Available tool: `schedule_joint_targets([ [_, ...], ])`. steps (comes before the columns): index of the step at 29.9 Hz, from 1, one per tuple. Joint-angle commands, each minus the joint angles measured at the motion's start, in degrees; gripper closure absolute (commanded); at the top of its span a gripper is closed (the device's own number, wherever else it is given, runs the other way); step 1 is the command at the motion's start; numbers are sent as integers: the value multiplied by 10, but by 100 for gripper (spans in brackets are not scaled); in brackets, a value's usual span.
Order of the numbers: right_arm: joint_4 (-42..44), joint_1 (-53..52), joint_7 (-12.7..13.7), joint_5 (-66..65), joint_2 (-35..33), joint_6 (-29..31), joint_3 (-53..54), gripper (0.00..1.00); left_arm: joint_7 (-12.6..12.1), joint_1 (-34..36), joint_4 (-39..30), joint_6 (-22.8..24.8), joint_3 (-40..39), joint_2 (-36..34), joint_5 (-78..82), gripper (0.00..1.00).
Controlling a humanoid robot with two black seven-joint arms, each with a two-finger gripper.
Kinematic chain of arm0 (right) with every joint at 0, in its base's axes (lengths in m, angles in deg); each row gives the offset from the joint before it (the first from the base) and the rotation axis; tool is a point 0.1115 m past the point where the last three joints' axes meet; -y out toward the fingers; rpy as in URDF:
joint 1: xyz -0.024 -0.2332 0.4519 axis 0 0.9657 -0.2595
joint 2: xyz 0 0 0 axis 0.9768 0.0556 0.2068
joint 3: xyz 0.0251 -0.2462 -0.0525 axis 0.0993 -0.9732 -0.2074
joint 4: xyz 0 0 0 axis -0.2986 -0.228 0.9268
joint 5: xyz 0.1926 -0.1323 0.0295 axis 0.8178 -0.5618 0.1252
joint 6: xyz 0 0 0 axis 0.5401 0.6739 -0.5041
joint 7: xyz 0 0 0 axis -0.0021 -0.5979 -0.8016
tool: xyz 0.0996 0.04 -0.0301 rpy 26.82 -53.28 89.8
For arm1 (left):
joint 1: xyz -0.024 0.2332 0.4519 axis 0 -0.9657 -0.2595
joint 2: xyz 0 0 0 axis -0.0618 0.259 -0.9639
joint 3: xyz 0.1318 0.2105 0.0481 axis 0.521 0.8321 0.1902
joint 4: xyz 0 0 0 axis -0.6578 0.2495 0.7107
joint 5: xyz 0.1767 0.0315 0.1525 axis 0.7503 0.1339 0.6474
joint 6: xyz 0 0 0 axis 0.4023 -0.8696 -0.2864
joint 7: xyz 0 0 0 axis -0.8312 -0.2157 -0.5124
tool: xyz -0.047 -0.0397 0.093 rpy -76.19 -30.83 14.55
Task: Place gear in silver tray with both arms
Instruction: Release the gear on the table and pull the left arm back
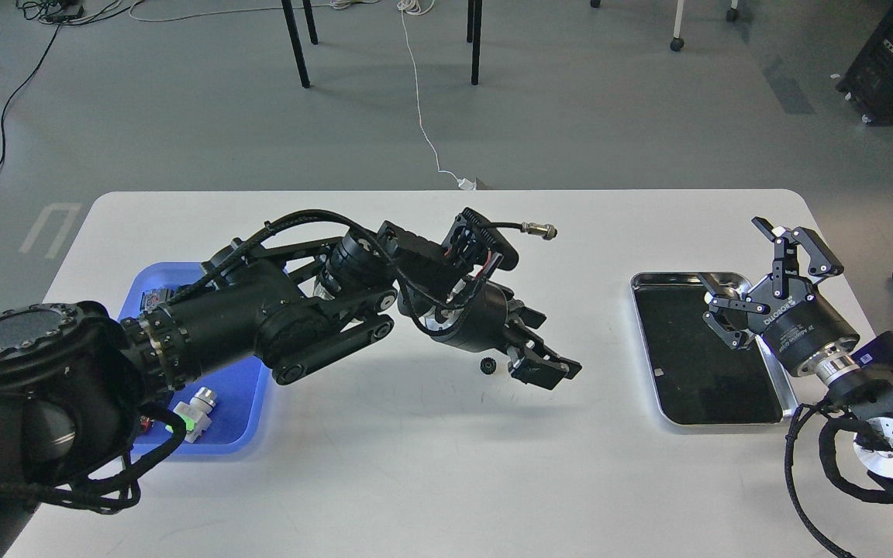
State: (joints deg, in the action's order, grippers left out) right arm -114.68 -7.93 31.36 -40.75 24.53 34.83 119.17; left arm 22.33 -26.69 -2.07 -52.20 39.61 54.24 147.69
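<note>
— Inspector: Gear's position relative to the silver tray point(778, 373)?
— Observer: The gear point(486, 364) lies on the table point(415, 465), well left of it, beside the left gripper point(543, 364), finger state unclear. Right gripper point(756, 267), fingers spread, hovers over its far right corner.

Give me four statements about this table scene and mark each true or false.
1. The silver tray holds the gear. False: the gear lies on the white table, beside the left hand.
2. The right hand is open above the silver tray. True.
3. The blue tray sits on the table's left side. True.
4. The left hand grips the gear. False: the gear lies just left of it, ungripped.
</note>
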Motion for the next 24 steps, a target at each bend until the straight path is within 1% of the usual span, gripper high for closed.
schedule_joint_targets([
  [1, -1, 0, 0, -3, -5, 1, 0, 1, 0, -48, -37, -42, -31, -68, -179, 2],
  [5, -9, -3, 0, -40, -20, 2, 0, 1, 0, -139, -72, -108, -106, -125, -458, 2],
  [8, -18, -9, 0, -96, -25, 3, 0, 1, 0, -202, -95, -129, -147, -164, -574, 2],
  [10, -23, -14, 0, -146, -26, 3, 0, 1, 0, -245, -98, -130, -182, -177, -587, 2],
  [13, -34, -38, 0, -244, -37, 3, 0, 1, 0, -318, -103, -133, -279, -177, -591, 2],
  [15, -46, -54, 0, -306, -52, 4, -1, 1, 0, -352, -106, -131, -327, -175, -592, 2],
  [18, -66, -78, 0, -404, -62, 5, -13, 1, 0, -385, -106, -125, -363, -173, -593, 2],
  [21, -74, -154, 0, -517, -68, 5, -88, 1, 0, -410, -109, -119, -385, -172, -593, 2],
  [24, -74, -272, 0, -611, -65, 3, -210, 1, 0, -421, -112, -89, -422, -164, -601, 2],
])
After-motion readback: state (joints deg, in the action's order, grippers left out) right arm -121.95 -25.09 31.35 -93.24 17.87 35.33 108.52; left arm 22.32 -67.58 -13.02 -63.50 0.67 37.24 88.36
